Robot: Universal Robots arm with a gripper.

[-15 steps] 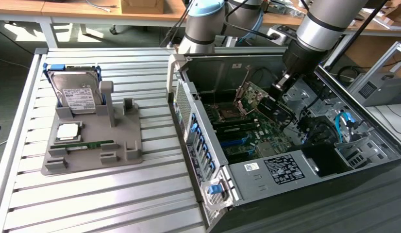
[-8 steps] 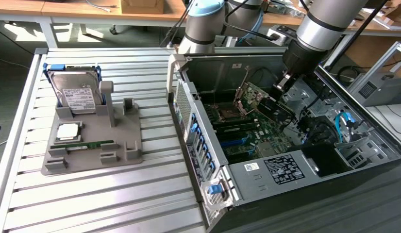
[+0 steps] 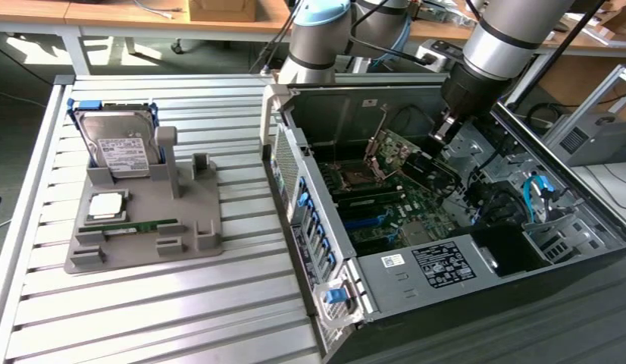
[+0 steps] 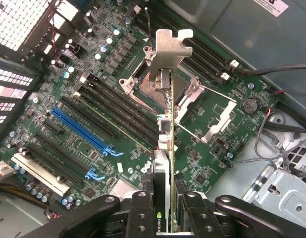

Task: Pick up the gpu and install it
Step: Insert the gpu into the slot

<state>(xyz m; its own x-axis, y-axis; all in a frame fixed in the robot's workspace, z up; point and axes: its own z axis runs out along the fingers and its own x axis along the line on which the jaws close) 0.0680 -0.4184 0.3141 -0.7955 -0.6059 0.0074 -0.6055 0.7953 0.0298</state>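
I have the gripper [image 4: 171, 213] pinching the gpu [image 4: 166, 131] on edge inside the open case [image 3: 305, 205], over the motherboard [image 4: 98, 106], bracket outermost, held upright, I judge, so its lower edge faces the slots [image 4: 81, 130].

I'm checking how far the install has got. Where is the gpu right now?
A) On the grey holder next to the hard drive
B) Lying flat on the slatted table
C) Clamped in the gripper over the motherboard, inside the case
C: the wrist view shows the gpu edge-on, clamped in the gripper with the motherboard beyond it, inside the open case.
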